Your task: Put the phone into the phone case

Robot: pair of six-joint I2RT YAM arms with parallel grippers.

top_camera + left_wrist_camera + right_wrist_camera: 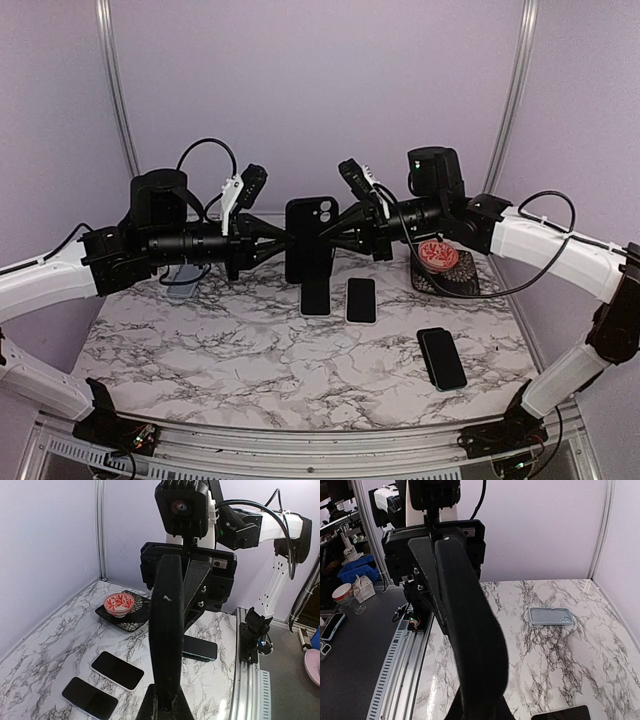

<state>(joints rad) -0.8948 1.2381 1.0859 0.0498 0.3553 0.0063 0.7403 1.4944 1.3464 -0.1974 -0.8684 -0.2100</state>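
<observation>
left tool (284,244): clenched on the phone (310,235)
right tool (336,238): clenched on its other edge
phone place: aloft, left of the red bowl (438,254)
my advice: I'd squeeze evenly, phone held upright

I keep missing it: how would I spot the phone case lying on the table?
Look at the marble table, at its far left part, beneath the left arm. A case lies flat there, apart from everything else. It alone is pale blue-grey; the phones lying there are dark.
</observation>
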